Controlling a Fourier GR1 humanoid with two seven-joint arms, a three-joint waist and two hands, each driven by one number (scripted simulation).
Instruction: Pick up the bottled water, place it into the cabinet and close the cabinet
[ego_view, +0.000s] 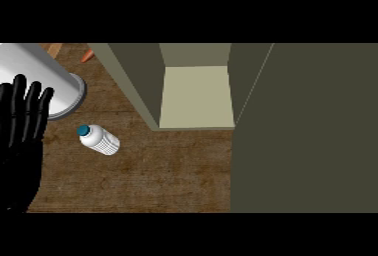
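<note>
**Bottle stands on the counter, just off the open left hand**

The bottled water (100, 140) stands upright on the brown counter (155, 175), a little to the right of the left hand (22, 135) and level with its fingers, not touching them. In the picture its blue cap points up and left, toward the fingertips; its white body slants down and away from the hand.

Beyond the fingertips, and partly hidden by them, stands a large pale cylinder (44, 80) with a grey rim, between the hand and the far edge of the counter. Further off to the right of it lies a small orange object (88, 56), too small to identify. The cabinet (196, 97) is open well to the right of the hand, past the bottle, with its pale inside showing. A broad dark panel (310, 130) fills the far right beside it.

The hand rests at the left edge, fingers straight, spread and pointing up — it holds nothing and touches neither bottle nor cabinet.
</note>
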